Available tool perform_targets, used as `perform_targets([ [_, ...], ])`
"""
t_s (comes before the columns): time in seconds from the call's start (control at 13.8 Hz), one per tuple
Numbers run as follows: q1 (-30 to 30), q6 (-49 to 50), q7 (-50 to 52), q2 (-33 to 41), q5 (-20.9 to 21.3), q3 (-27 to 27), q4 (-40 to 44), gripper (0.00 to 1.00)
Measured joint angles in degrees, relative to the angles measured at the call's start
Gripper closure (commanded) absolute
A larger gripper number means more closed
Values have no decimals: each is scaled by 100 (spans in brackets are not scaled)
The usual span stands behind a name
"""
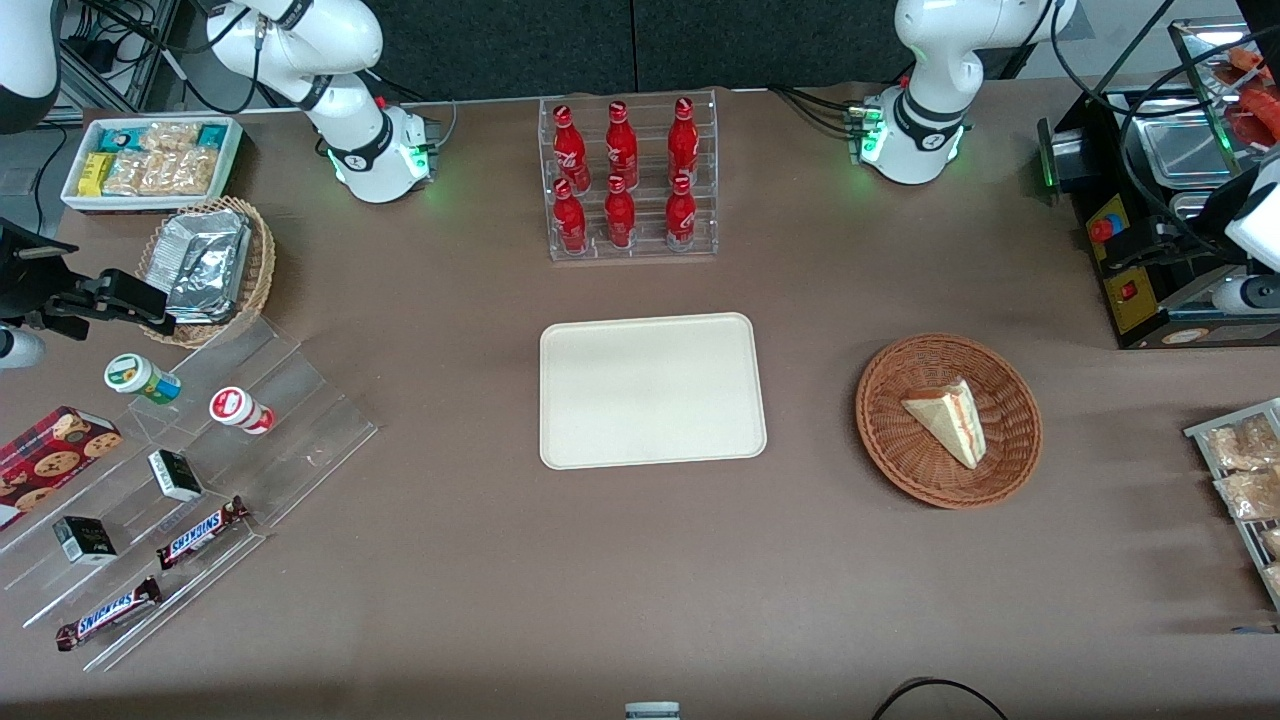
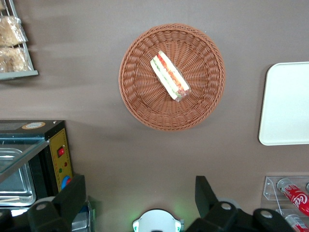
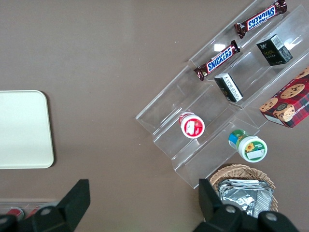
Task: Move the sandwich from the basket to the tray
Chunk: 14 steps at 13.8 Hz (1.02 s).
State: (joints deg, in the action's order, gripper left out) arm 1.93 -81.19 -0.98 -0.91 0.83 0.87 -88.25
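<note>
The sandwich (image 1: 950,420) lies in the reddish-brown wicker basket (image 1: 900,470), a cream wedge with red and green layers on its cut edge. The cream-white tray (image 1: 650,390) lies flat beside the basket, toward the parked arm's end, with nothing on it. In the left wrist view the sandwich (image 2: 170,76), basket (image 2: 140,96) and one end of the tray (image 2: 287,106) show from high up. My left gripper (image 2: 140,193) is open and empty, high above the table, farther from the front camera than the basket, near the arm's base.
A black machine (image 1: 1150,240) stands at the working arm's end, with a rack of packets (image 1: 1240,470) nearer the camera. A rack of red bottles (image 1: 628,180) stands farther back than the tray. Acrylic steps with snacks (image 1: 190,470) and a tan foil-packet basket (image 1: 205,265) sit toward the parked arm's end.
</note>
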Motion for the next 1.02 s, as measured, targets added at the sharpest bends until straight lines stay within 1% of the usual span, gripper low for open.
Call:
perform_targets([
  [0.15,-5,-16,-57,0,127,3,0,0],
  [0.36,-6,-82,-94,-38,167,3,-15,0],
  [0.51,-8,-337,-96,-133,168,4,-165,0],
  [0.8,-11,-1595,123,-267,163,5,-1083,0],
  [1.02,-14,-2559,563,-300,-56,10,-1826,0],
])
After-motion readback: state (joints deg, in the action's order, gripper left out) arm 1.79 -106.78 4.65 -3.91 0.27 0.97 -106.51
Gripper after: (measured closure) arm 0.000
